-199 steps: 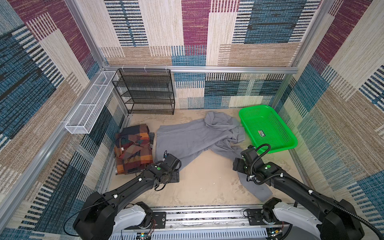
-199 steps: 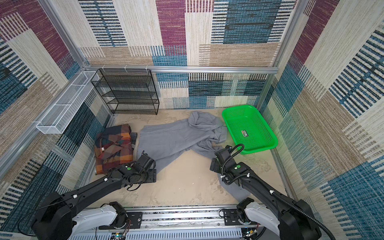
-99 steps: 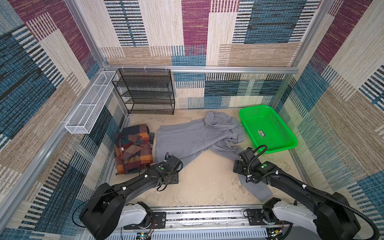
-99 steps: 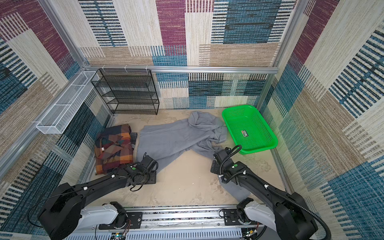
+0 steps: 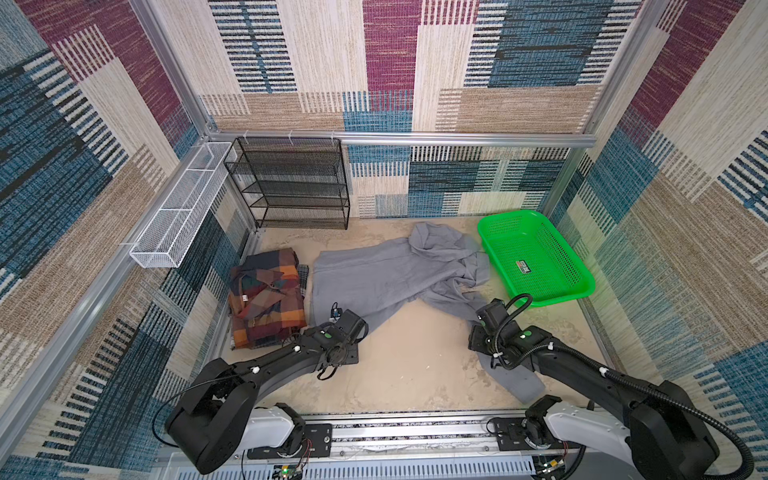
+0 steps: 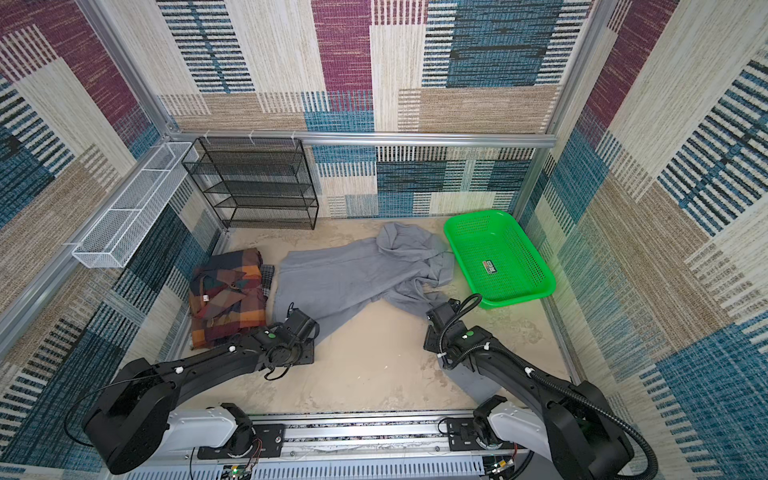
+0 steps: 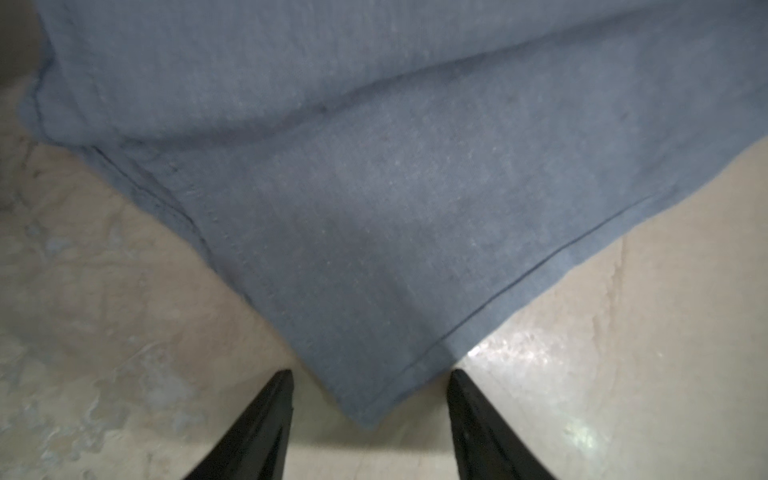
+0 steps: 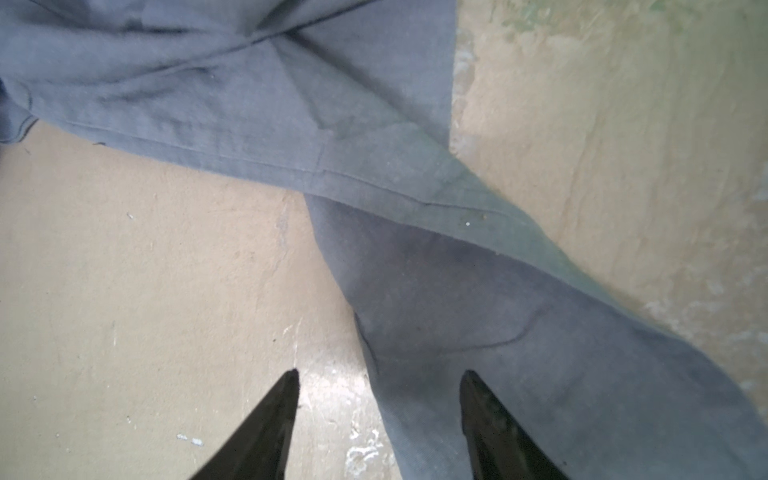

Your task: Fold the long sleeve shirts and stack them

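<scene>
Jaws of left end effector (image 7: 370,372) and right end effector (image 8: 379,371) stand open over edges of the gray shirt (image 5: 374,274), with the plaid shirt (image 5: 266,299) at its 9 o'clock.

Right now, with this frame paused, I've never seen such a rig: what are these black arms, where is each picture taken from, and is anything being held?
These are two robot arms, mounted at the near edge of the table. Two pictures look down from overhead; the two close-ups come from a camera on each wrist. On the table lie a spread gray shirt, a folded plaid shirt left of it, and a green basket to the right. The left gripper has its black fingers apart around the gray shirt's hem corner; the right gripper has them apart at a sleeve's edge. Nothing is held.
</scene>
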Available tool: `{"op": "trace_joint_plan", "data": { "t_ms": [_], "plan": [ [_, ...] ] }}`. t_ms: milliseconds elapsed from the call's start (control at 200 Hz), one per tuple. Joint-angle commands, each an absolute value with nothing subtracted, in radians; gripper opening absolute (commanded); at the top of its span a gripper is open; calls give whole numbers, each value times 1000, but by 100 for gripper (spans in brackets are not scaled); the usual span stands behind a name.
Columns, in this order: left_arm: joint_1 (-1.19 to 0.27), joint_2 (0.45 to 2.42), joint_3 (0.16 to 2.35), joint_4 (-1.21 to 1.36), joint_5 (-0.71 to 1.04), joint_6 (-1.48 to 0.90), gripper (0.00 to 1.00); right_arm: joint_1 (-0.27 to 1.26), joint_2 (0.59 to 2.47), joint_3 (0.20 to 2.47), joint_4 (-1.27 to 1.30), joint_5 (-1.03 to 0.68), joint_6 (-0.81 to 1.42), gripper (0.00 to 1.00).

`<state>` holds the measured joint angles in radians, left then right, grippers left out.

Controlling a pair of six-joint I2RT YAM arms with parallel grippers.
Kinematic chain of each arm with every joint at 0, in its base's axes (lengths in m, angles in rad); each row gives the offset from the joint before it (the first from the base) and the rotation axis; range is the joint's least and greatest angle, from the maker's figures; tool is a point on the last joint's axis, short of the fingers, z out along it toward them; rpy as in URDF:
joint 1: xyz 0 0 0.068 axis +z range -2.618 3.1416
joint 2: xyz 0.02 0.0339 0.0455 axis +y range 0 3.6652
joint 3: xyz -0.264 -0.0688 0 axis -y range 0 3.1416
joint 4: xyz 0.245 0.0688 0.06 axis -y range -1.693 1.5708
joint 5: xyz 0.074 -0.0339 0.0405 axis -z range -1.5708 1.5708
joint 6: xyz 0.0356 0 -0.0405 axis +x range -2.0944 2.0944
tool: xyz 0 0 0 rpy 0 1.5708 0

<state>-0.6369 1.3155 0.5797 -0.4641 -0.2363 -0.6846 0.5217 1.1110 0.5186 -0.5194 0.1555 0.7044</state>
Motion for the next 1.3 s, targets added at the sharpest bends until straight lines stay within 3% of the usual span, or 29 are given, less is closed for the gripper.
{"op": "trace_joint_plan", "data": {
  "t_ms": [0,75,245,386,596,826,901,942,1297],
  "plan": [
    [-636,1325,578,-500,-250,-698,63,522,1103,512,-484,134,693,56],
    [-636,1331,581,-495,-255,-694,58,522,1103,512,-483,125,691,51],
    [-637,1354,592,-478,-253,-687,33,522,1076,508,-484,116,694,45],
    [-636,1357,605,-490,-255,-684,0,522,1078,508,-488,112,696,41],
    [-636,1243,636,-556,-241,-685,0,522,1069,509,-492,117,702,41],
    [-636,1105,664,-626,-218,-692,0,522,1160,508,-484,155,707,77],
    [-636,1097,679,-643,-216,-689,0,522,1192,515,-479,161,703,79],
    [-636,1095,688,-650,-214,-688,0,522,1199,511,-467,156,704,76],
    [-634,1061,754,-694,-236,-660,0,522,1205,471,-393,48,686,15]
  ]
}}
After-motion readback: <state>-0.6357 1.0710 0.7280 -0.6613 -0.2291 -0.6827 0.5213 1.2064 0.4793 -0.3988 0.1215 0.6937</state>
